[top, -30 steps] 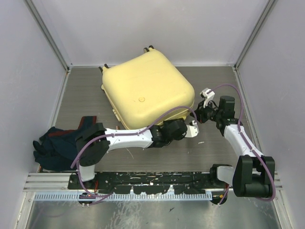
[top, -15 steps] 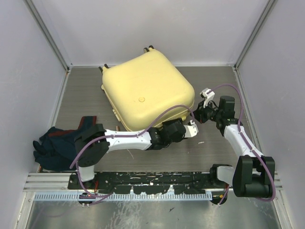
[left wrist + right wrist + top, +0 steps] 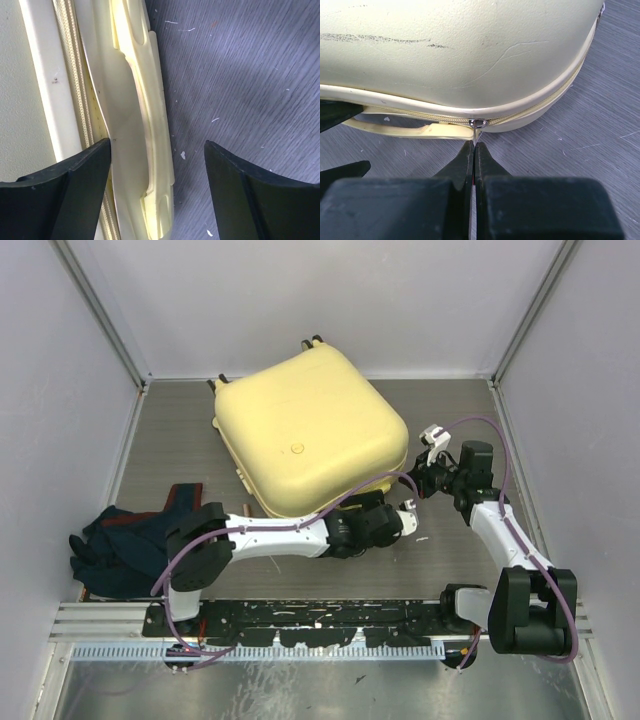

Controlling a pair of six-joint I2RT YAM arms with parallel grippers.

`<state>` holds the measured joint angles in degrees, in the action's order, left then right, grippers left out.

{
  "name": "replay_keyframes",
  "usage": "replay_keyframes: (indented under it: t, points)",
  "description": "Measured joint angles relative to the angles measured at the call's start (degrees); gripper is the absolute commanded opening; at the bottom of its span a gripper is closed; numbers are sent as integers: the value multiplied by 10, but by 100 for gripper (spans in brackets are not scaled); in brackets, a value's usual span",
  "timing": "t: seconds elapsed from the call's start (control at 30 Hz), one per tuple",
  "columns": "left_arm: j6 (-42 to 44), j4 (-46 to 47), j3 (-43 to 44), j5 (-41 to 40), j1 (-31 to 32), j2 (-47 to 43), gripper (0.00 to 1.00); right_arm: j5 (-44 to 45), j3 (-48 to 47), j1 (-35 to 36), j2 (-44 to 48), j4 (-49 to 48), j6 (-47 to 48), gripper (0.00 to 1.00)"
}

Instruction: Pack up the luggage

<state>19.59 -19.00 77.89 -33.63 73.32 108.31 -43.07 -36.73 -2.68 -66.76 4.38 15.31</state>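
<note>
Nearest the arm bases, a heap of dark blue clothes (image 3: 115, 545) lies on the desk (image 3: 180, 440) at the near left, well apart from the case and not yet packed. Further in, the left gripper (image 3: 156, 150) sits at the near-right edge of the luggage (image 3: 305, 430). Its jaws have spread over the last second. They now stand released on either side of the moulded side handle (image 3: 150, 125), which lies in the gap unsqueezed, and the wrist has slid slightly towards the near side. Just beyond, the right gripper (image 3: 474, 147) has not budged: its jaws stay clenched on the thin zipper pull (image 3: 478, 131) at the case's rounded corner. How far the zip is already run I cannot tell. The pale-yellow suitcase lies flat with its lid down in the middle of the desk, wheels (image 3: 312, 341) at the far edge. My reading is that the left arm is giving up its brace on the handle, which leaves the zip to the right arm. The case has to open before the clothes can go in.
</note>
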Motion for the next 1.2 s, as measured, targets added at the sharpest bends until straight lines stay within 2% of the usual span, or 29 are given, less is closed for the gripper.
replay_keyframes:
  t: [0.2, 0.73, 0.8, 0.83, 1.1, 1.2]
  points:
    - [-44, -56, 36, 1, -3, 17, 77, 0, 1, 0, 4, 0, 7, 0]
    - [-35, -33, 28, -59, 12, 37, 80, -5, 9, 0, 5, -6, 22, 0]
    - [-24, -32, 25, -70, 23, 37, 93, -5, 9, 0, 5, -6, 23, 0]
    - [-22, -35, 26, -75, 28, 37, 95, -5, 9, 0, 5, -6, 23, 0]
    - [-30, -80, 74, -92, 93, 37, 97, -9, 9, -2, 5, -3, 35, 0]
    - [-40, -83, 84, -91, 99, 37, 97, -10, 9, -3, 5, 0, 42, 0]
